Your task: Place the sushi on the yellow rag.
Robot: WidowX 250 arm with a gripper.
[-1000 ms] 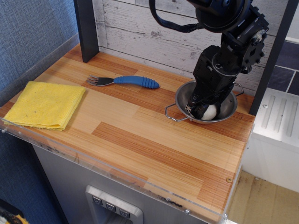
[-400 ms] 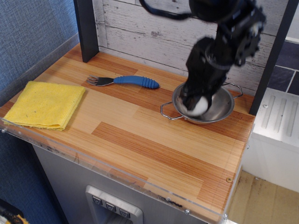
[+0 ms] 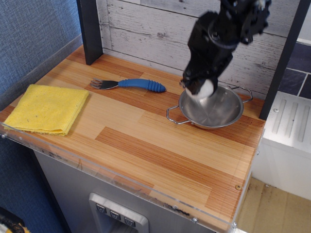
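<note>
The gripper (image 3: pixel 198 87) hangs above the left rim of the steel bowl (image 3: pixel 211 108) near the counter's back right corner, closed around the sushi (image 3: pixel 203 90), which is clear of the bowl. Between there and the yellow rag (image 3: pixel 46 108) at the front left corner, the middle of the counter lies bare wood. The only low obstacle is the blue-handled fork (image 3: pixel 130 84), lying toward the back edge, flat on the surface. A dark post (image 3: pixel 90 30) stands at the back left corner, behind the rag. The bowl's wire handle (image 3: pixel 172 115) sticks out to the left. The front edge carries a low clear lip.
</note>
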